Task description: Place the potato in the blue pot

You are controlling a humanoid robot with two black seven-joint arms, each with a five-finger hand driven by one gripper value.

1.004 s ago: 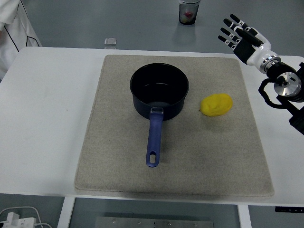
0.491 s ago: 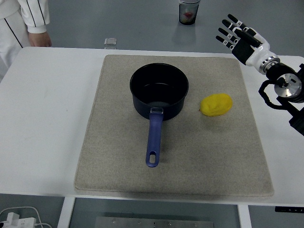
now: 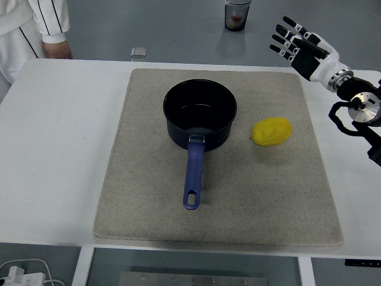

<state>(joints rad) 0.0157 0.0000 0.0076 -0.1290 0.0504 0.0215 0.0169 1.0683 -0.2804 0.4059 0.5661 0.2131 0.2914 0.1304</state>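
Observation:
A yellow potato [image 3: 271, 131] lies on the grey mat [image 3: 155, 208], just right of the pot. The dark blue pot [image 3: 200, 113] stands upright near the mat's middle, empty, its blue handle [image 3: 192, 176] pointing toward the near edge. My right hand [image 3: 296, 43] hovers above the mat's far right corner, fingers spread and holding nothing, well up and right of the potato. The left arm does not show.
A small metal bracket [image 3: 138, 53] sits just beyond the white table's far edge. A glass with something red [image 3: 237, 14] stands on the floor beyond. A person's sleeve and hand [image 3: 50, 36] show at the top left corner.
The right hand has shifted slightly right. The person at the top left has moved further into view, the sleeve and hand now near the table's far left edge.

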